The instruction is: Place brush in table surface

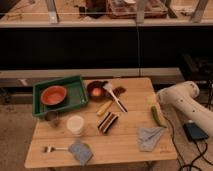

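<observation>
Leaning on a bowl, the brush awaits a spot on bare tabletop.
Brush (115, 98) lies mid-frame, its white head propped at the dark bowl (95, 90) and its handle slanting toward lower right over the tabletop (125, 150), so it probably needs lifting clear. Arm (185, 100) sits at the right edge. Its hand is hidden there, spread wide and holding nothing.

I am showing a white arm (186, 101) of rounded, bulbous segments, perhaps with a darker seam between them; my pincer is sitting out of view.
</observation>
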